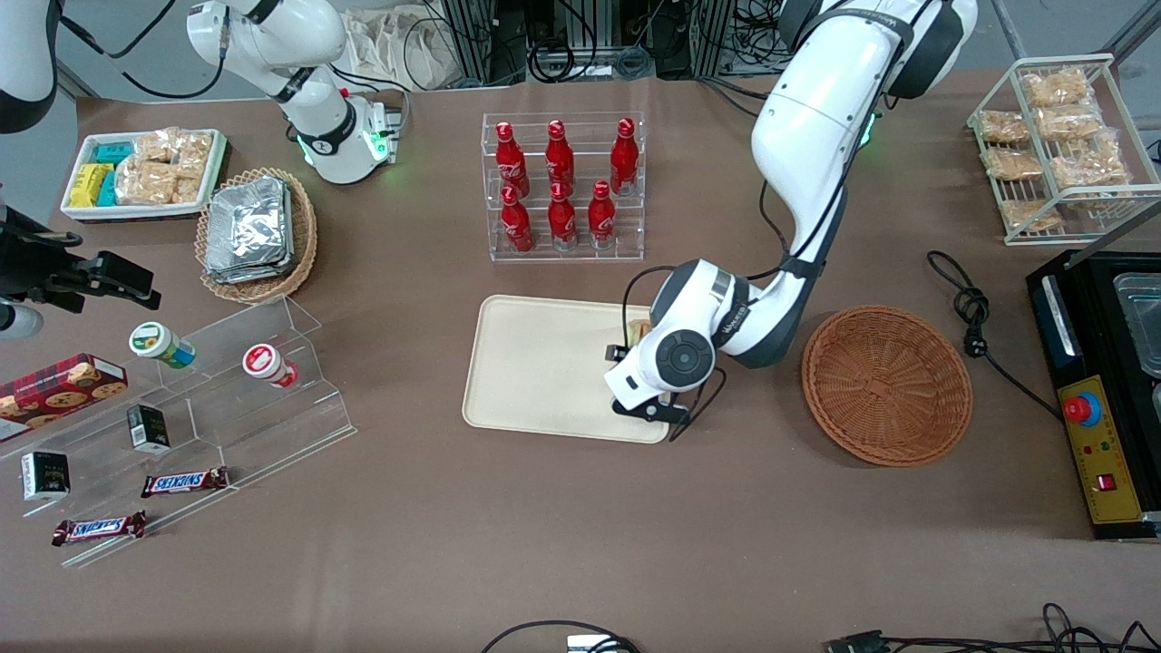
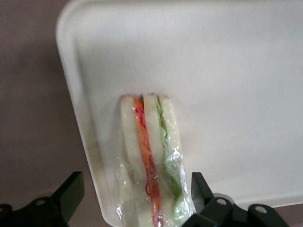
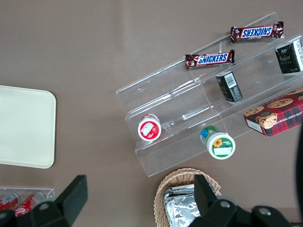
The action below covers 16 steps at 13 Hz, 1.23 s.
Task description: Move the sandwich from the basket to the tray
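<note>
Readable text — one brand only
"SNICKERS" stands on two bars (image 3: 209, 58) (image 3: 257, 31) on the clear rack (image 3: 199, 109) — other labels unreadable.

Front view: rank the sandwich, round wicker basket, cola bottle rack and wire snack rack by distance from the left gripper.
Left gripper is over the tray.
1. Sandwich, at its fingers.
2. Round wicker basket, beside the tray.
3. Cola bottle rack, farther from the camera.
4. Wire snack rack, table corner.
</note>
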Tool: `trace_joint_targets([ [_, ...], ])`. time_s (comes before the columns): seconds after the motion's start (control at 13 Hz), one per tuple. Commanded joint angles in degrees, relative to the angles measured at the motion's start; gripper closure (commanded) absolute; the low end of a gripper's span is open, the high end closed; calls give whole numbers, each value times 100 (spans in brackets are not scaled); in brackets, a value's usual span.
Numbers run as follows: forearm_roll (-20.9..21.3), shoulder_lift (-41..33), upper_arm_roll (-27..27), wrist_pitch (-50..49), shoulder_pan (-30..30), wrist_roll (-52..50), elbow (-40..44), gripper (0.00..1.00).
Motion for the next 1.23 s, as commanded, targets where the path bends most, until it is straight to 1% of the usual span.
trace_joint_targets([
  [0.0,0,-382,10,-175,414,14,241,0],
  [0.08,-43,-601,1,-202,599,5,233,0],
  [0.15,43,-847,10,-254,670,-30,207,0],
  [0.23,53,-1049,132,-429,689,-30,198,0],
  [0.38,79,-1445,544,-1033,741,22,180,0],
  [0.46,323,-1665,755,-1350,741,22,180,0],
  [0.62,1121,-2121,818,-2026,750,57,180,0],
  [0.77,1615,-2430,827,-2477,855,75,180,0],
  [0.92,1688,-2737,818,-2671,1109,232,180,0],
  [1.15,1662,-3195,818,-2935,1627,777,163,0],
])
